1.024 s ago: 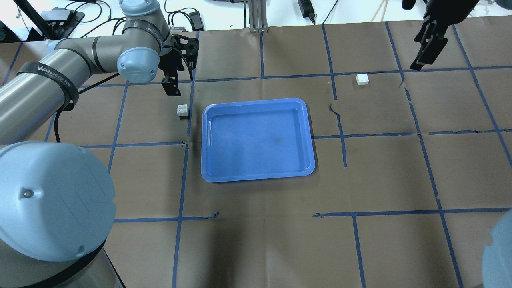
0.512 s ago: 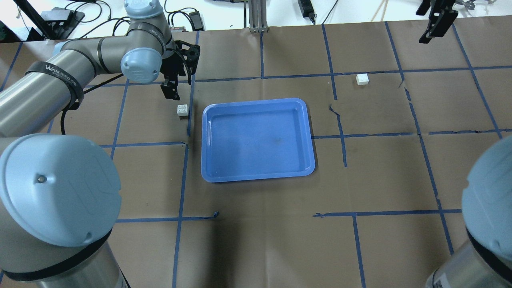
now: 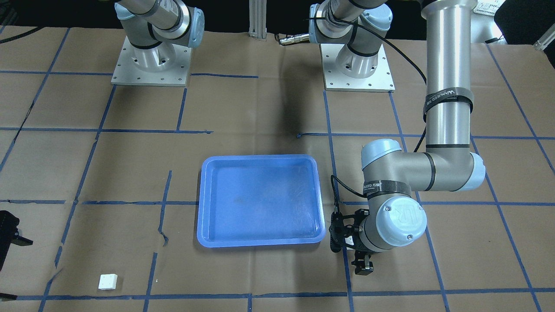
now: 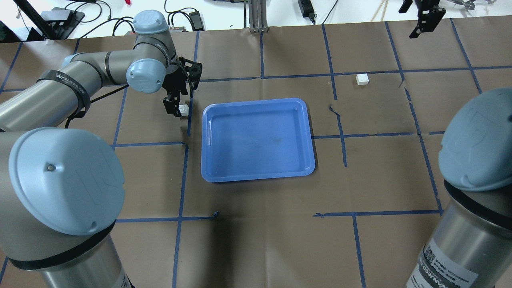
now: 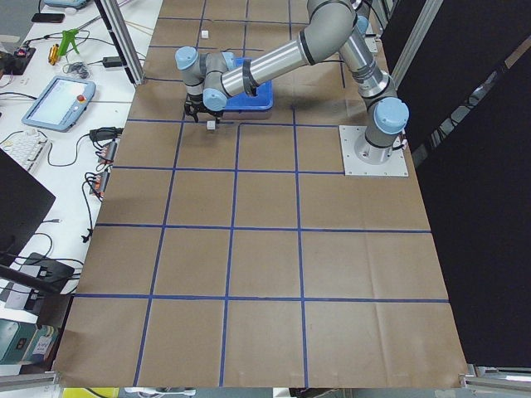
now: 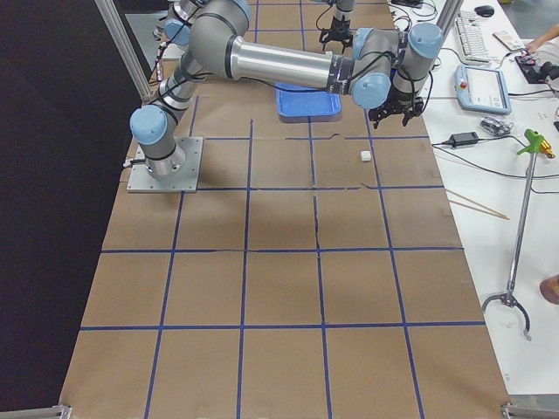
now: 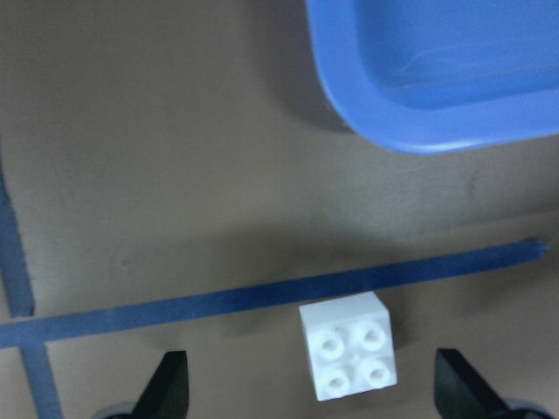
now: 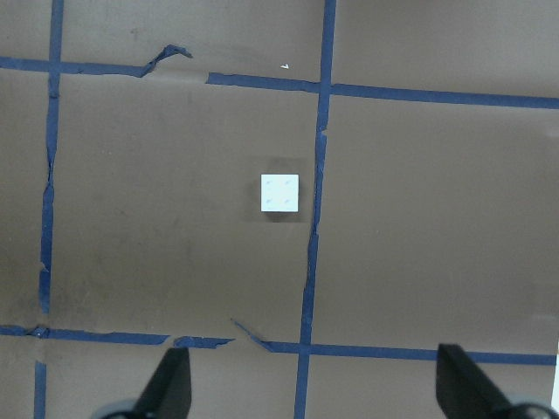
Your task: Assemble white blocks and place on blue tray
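One white block (image 4: pixel 184 109) sits studs up just left of the blue tray (image 4: pixel 256 101). My left gripper (image 4: pixel 179 107) is open and low over this block. In the left wrist view the block (image 7: pixel 349 358) lies between the two fingertips (image 7: pixel 170 388), right of their middle, with neither touching it, and the tray's corner (image 7: pixel 410 131) is beyond. The other white block (image 4: pixel 362 79) lies alone at the far right and also shows in the right wrist view (image 8: pixel 279 193). My right gripper (image 4: pixel 418 30) is open, empty and high beyond it.
Brown paper with a blue tape grid covers the table (image 4: pixel 256 224). The tray (image 3: pixel 260 158) holds nothing. Cables and boxes (image 4: pixel 60 16) lie past the far edge. Both arm bases (image 3: pixel 149 65) stand at the robot's side.
My left gripper has moved down and towards the block beside the tray and now straddles it. My right gripper has pulled back, down and away from the other block.
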Action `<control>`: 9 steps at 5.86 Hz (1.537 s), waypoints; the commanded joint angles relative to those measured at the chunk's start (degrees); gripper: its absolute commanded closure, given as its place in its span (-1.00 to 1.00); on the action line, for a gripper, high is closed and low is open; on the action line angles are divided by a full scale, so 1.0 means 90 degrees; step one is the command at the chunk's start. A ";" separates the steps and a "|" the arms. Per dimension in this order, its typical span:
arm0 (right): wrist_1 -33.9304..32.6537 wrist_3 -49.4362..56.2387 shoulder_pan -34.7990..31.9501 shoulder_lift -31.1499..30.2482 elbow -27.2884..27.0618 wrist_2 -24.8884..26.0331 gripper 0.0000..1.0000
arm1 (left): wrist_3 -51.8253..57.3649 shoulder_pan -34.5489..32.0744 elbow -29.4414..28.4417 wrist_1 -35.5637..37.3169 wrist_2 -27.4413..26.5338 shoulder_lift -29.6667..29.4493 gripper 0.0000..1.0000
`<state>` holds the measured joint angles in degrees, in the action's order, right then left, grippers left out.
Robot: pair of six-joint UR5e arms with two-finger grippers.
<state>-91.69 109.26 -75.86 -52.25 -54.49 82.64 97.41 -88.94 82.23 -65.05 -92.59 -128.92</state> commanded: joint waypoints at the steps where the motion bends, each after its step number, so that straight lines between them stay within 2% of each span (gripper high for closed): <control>1: -0.0336 0.0037 0.0040 0.0257 -0.0369 -0.0508 -1.00 | -0.0003 0.0077 0.0102 0.0040 0.0073 0.0018 -0.20; 2: -0.0339 0.0047 0.0127 0.0423 -0.0526 -0.0559 -1.00 | -0.0012 0.0078 0.0092 0.0060 0.0073 0.0018 0.41; 3: -0.0339 0.0076 0.0234 0.0502 -0.0653 -0.1101 -1.00 | -0.0012 0.0078 0.0092 0.0060 0.0093 0.0037 0.79; 4: -0.0358 0.0077 0.0265 0.0609 -0.0867 -0.1164 -1.00 | -0.0012 0.0078 0.0092 0.0060 0.0286 0.0076 1.00; 5: -0.0359 0.0086 0.0342 0.0717 -0.0947 -0.1503 -1.00 | -0.0012 0.0078 0.0082 -0.0008 0.0279 0.0183 1.00; 6: -0.0359 0.0086 0.0353 0.0766 -0.1015 -0.1603 -1.00 | -0.0070 0.0078 0.0024 -0.0221 0.0259 0.0416 1.00; 7: -0.0533 0.0270 0.0353 0.0825 -0.1112 -0.1798 -1.00 | -0.0342 0.0029 -0.0005 -0.0765 0.0278 0.0718 1.00; 9: -0.1458 0.0564 0.0353 0.0952 -0.1453 -0.1858 -1.00 | -0.1656 -0.0767 0.0063 -0.1266 0.0686 0.1305 1.00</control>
<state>-101.29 113.20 -72.69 -44.01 -66.10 66.18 88.11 -92.08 82.65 -74.38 -88.20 -119.28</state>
